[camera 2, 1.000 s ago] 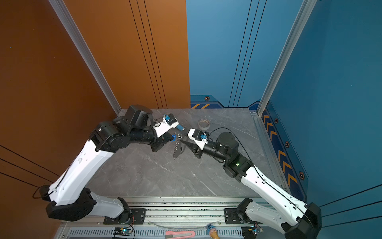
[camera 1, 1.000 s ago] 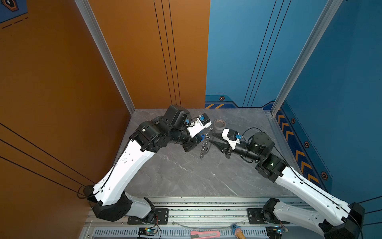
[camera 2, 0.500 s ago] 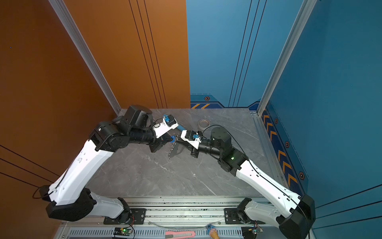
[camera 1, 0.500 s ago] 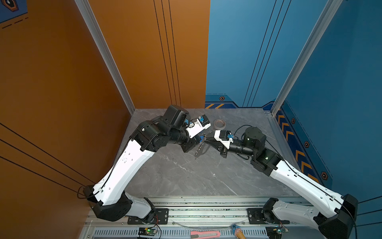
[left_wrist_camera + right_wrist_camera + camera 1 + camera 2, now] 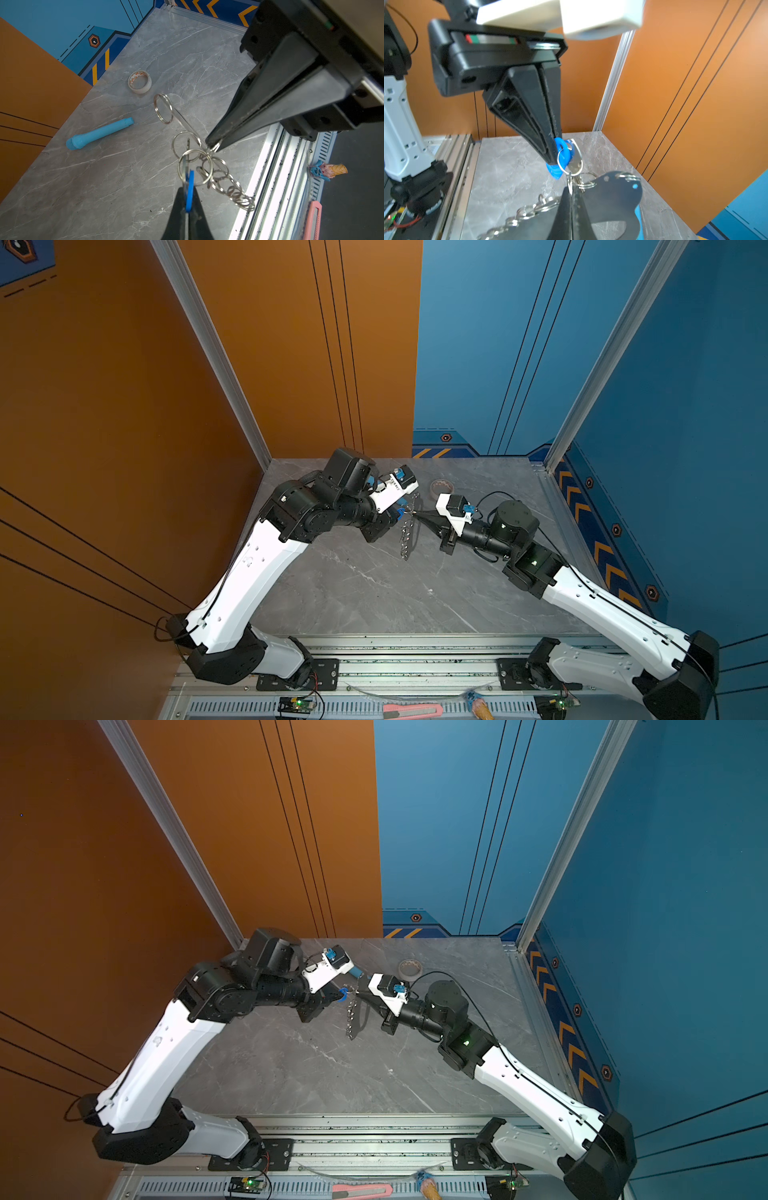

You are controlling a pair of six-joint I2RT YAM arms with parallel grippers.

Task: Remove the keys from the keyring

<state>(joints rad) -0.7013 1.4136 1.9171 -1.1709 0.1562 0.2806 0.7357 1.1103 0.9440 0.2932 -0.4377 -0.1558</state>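
Note:
The keys (image 5: 576, 160) hang in the air above the table: a silvery key and a blue plastic tag (image 5: 190, 186) on a wire ring. My left gripper (image 5: 188, 199) is shut on the blue tag; it shows in both top views (image 5: 400, 514) (image 5: 341, 994). The keyring (image 5: 612, 197), a flat metal plate with a row of wire rings (image 5: 234, 191), dangles beside it (image 5: 406, 537) (image 5: 353, 1017). My right gripper (image 5: 571, 192) is shut on a wire ring at the plate's edge, tip to tip with the left one (image 5: 417, 514).
A whitish tape roll (image 5: 139, 81) (image 5: 440, 488) and a long blue plastic tube (image 5: 99, 133) lie on the grey marble table (image 5: 374, 593) behind the grippers. A pink cutter (image 5: 413, 709) and an ice-cream toy (image 5: 328, 170) rest on the front rail.
My right gripper has moved left to the hanging bunch and shut on a wire ring. The left gripper has kept its hold almost in place.

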